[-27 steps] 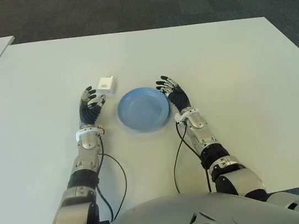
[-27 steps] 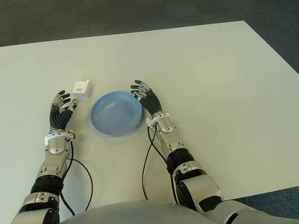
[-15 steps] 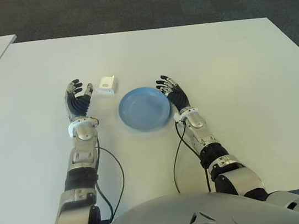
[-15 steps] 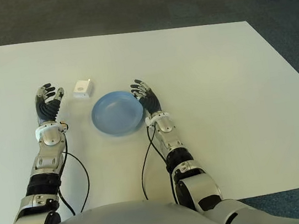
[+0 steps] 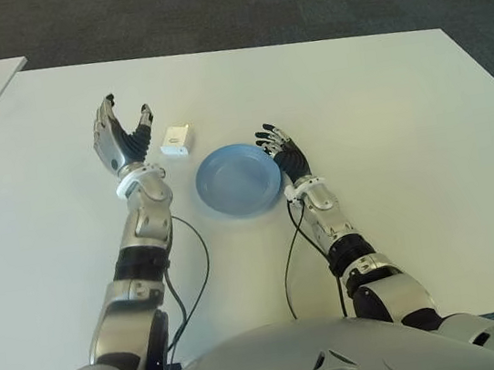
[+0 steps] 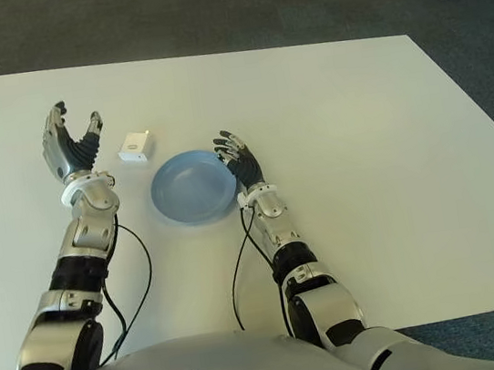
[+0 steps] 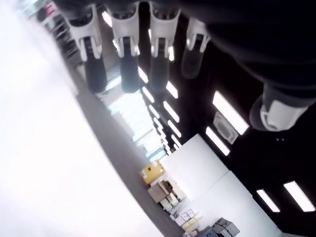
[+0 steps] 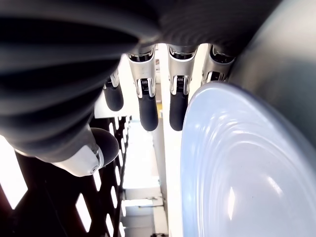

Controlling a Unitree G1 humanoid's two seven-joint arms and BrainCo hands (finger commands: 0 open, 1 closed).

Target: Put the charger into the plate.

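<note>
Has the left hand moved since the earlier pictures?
Yes. The left hand has lifted and swung away from the robot; it now shows left of the charger, fingers spread, holding nothing. Earlier it showed nearer the robot than the charger, beside the plate.

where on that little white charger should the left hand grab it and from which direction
Pinch the charger across its two long sides, coming down from above. It lies flat on the table, so only its top and edges are reachable. The open left hand hovers just left of it, clear of the plate on its right.
</note>
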